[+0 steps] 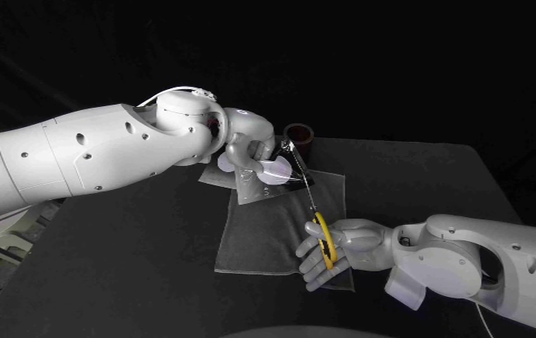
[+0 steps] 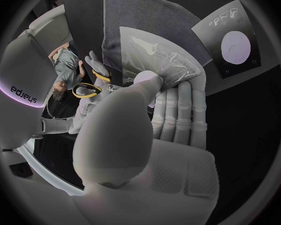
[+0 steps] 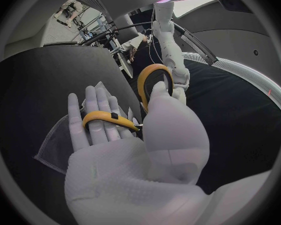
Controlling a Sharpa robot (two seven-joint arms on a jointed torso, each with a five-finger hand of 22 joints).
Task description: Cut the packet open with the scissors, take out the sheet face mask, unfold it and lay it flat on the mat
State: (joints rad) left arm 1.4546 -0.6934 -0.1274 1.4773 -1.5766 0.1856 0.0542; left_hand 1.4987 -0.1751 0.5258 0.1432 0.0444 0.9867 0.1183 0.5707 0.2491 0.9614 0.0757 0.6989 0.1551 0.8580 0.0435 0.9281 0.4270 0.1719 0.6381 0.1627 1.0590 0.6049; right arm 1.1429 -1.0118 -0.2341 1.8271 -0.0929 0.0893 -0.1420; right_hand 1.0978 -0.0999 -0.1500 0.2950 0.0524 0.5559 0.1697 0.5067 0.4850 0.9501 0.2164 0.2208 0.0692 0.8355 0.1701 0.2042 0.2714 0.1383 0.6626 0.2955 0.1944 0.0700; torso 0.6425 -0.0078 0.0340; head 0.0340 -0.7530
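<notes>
Left hand (image 1: pixel 252 154) pinches packet (image 1: pixel 266 184) mid-frame; right hand (image 1: pixel 341 249) grips scissors (image 1: pixel 317 223), blades at packet edge. Risk: packet twists in pinch, cut wanders too deep.

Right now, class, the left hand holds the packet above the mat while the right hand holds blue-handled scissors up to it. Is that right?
One slip: the scissors have yellow handles, not blue, as the right wrist view shows. The rest stands: the left hand holds the packet above the mat, and the right hand holds the scissors up to it.
</notes>
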